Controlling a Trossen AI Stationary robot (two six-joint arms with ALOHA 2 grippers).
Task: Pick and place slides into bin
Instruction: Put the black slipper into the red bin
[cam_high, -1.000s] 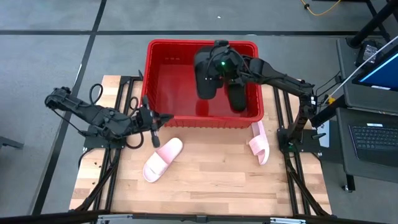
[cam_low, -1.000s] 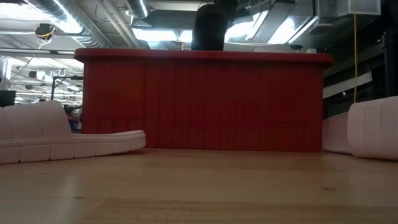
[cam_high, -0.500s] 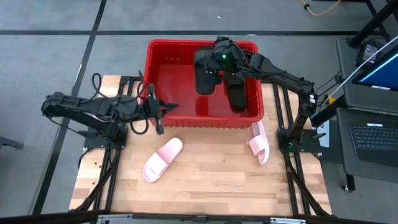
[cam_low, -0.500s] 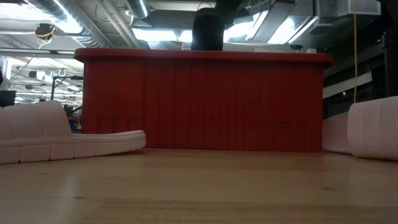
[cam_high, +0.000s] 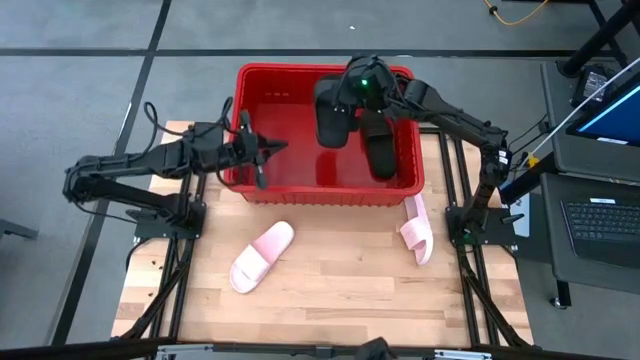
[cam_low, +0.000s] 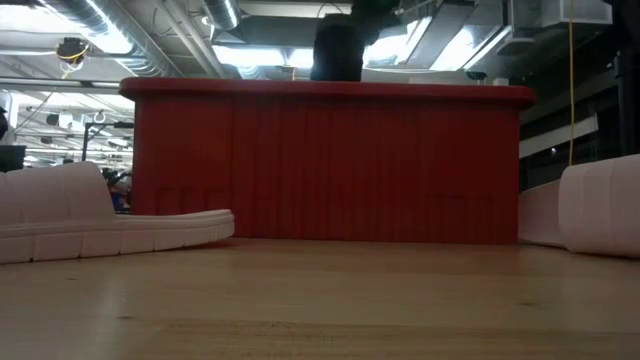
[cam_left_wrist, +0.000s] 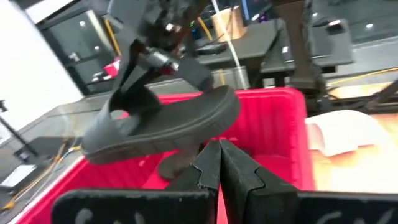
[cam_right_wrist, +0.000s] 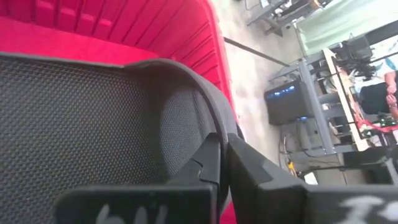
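The red bin (cam_high: 325, 185) stands at the table's far middle. My right gripper (cam_high: 357, 92) is above it, shut on a black slide (cam_high: 331, 120), which also shows in the left wrist view (cam_left_wrist: 165, 124) and above the rim in the low view (cam_low: 337, 55). A second black slide (cam_high: 378, 150) lies sole-down on the bin's floor. Two pale pink slides (cam_high: 262, 256) (cam_high: 417, 230) lie on the table near the bin. My left gripper (cam_high: 266, 153) is shut and empty over the bin's left near corner. My right gripper pinches the black slide's wide strap at its edge (cam_right_wrist: 214, 127) between its two fingers. The fingers come from above, slanting down (cam_left_wrist: 134, 74). The slide hangs below them, tilted, lifted clear of the bin's floor.
The bin's near wall (cam_low: 325, 165) stands tall between the table's open front and the bin's inside. Bare wood lies near the front edge (cam_high: 330, 300). The arm frames flank the table on both sides.
My left gripper has gone toward the table's far edge, from in front of the bin to over its left near corner, staying shut. My right gripper has shifted slightly toward the far edge with the black slide, which stays lifted.
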